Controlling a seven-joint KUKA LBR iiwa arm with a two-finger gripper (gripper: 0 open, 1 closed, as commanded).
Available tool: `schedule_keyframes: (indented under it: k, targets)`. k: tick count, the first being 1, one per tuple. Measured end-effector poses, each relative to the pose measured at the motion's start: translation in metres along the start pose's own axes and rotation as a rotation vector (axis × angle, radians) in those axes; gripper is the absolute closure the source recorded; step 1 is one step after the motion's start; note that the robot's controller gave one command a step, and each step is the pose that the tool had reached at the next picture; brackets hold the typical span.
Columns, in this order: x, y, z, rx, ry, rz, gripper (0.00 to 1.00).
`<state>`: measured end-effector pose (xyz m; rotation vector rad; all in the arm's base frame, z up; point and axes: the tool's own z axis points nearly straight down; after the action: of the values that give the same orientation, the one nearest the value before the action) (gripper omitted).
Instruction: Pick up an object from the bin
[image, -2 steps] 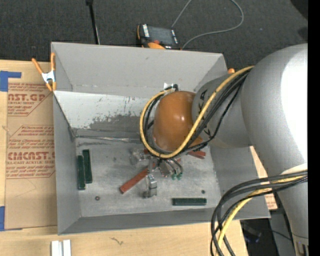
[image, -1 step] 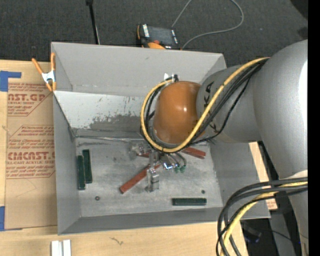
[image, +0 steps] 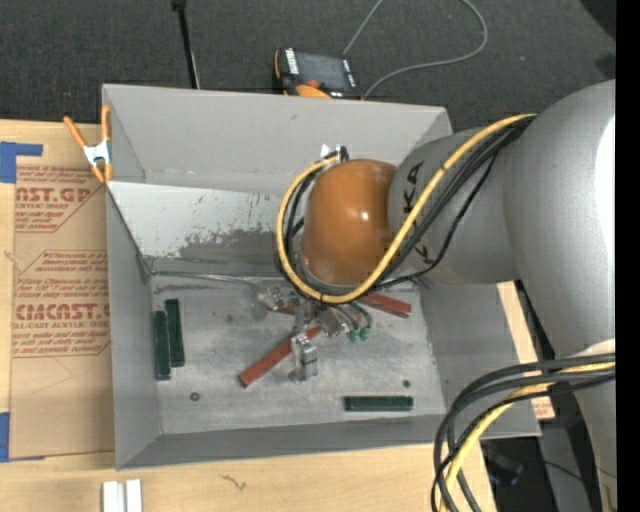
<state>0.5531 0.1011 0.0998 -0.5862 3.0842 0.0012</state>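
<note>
Grey bin (image: 250, 130), end effector (image: 303, 358) low at its centre, on the upper end of a red-brown stick (image: 262, 370) slanting toward 8 o'clock, grip state cannot be told, two dark green bars (image: 167, 340) at 9 o'clock

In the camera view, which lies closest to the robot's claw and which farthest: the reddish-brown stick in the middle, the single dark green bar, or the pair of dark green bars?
1. The reddish-brown stick, mid-floor, right beside the gripper.
2. The single dark green bar, toward the lower right.
3. The pair of dark green bars, at the far left.
</note>
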Motion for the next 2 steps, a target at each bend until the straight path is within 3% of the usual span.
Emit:
schedule_keyframes:
  k: [1, 2]
  targets:
    - [0.0132, 0.0154, 0.0315, -0.002, 0.004, 0.077, 0.0]
    - [0.013, 0.016, 0.0319, -0.001, 0.002, 0.077, 0.0]
